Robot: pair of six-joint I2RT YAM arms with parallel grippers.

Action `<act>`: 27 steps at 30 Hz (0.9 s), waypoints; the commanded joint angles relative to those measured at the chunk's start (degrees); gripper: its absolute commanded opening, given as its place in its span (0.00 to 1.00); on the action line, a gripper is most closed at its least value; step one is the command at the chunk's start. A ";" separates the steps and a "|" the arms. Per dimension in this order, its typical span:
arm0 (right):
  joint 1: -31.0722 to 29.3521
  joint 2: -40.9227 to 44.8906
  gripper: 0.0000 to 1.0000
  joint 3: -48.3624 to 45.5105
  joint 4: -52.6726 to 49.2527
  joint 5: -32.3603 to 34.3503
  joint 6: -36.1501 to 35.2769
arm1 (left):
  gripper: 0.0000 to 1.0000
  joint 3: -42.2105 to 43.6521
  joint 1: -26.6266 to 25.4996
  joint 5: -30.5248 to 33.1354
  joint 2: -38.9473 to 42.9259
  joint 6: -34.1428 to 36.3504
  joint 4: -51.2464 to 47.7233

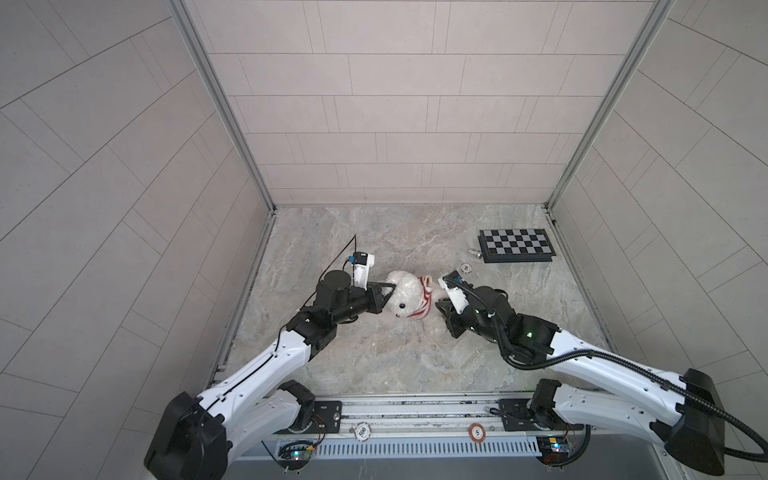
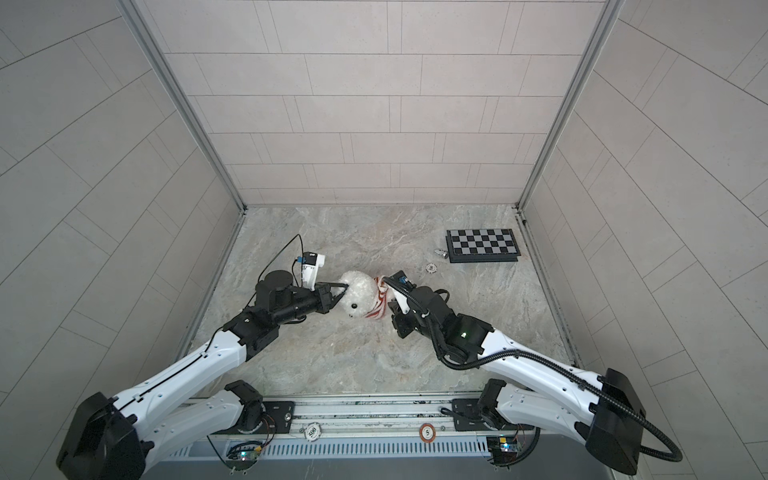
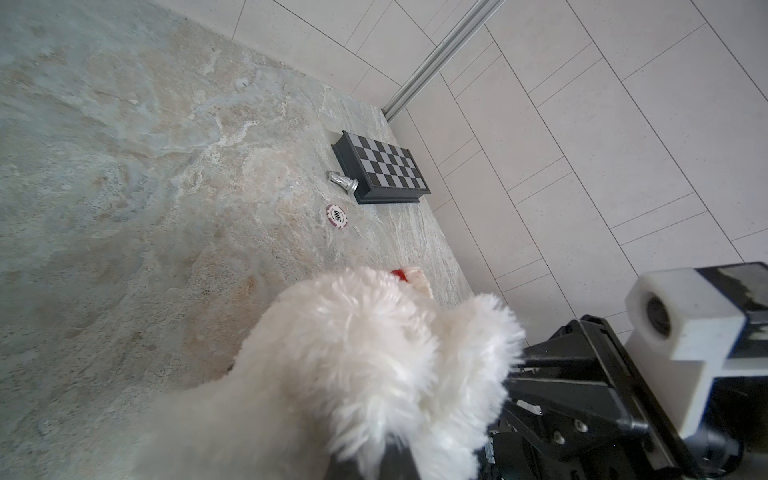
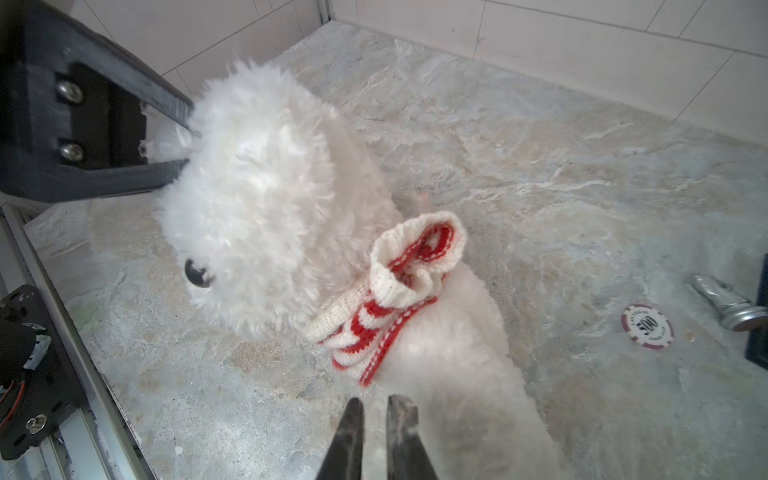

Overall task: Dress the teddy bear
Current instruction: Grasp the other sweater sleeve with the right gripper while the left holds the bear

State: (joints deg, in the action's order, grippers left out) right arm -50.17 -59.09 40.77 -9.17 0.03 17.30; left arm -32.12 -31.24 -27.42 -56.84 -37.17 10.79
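The left pincer is clenched on the fur at the top of the bear's head, and its fingers sink into the fluff. The bear lies near the middle of the worktop, between the two pincers. Its head is toward the left one and its body runs toward the right one, with its face turned to the near edge. A red-and-white scarf is bunched round its neck. The right pincer sits at the bear's body, its tips narrowly apart with white fur showing between them. I cannot tell whether it pinches that fur. Near the far right corner lies a chessboard, with a silver piece just beside it and a chip nearby.
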 commanded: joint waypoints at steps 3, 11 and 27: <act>1.73 -3.46 0.14 2.48 3.97 -4.05 3.50 | 0.00 0.96 0.22 -2.02 1.79 -2.09 5.22; 4.39 -5.35 0.13 0.34 8.30 -5.08 5.53 | 0.00 1.96 0.20 -2.20 2.91 -2.43 5.71; 5.26 -1.58 0.23 -3.39 10.81 -1.53 8.97 | 0.00 3.28 0.17 -2.12 3.45 -4.49 7.57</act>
State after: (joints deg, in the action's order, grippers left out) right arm -45.19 -62.63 38.44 -0.03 -3.49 24.34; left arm -29.41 -31.24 -28.58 -54.78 -41.19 15.16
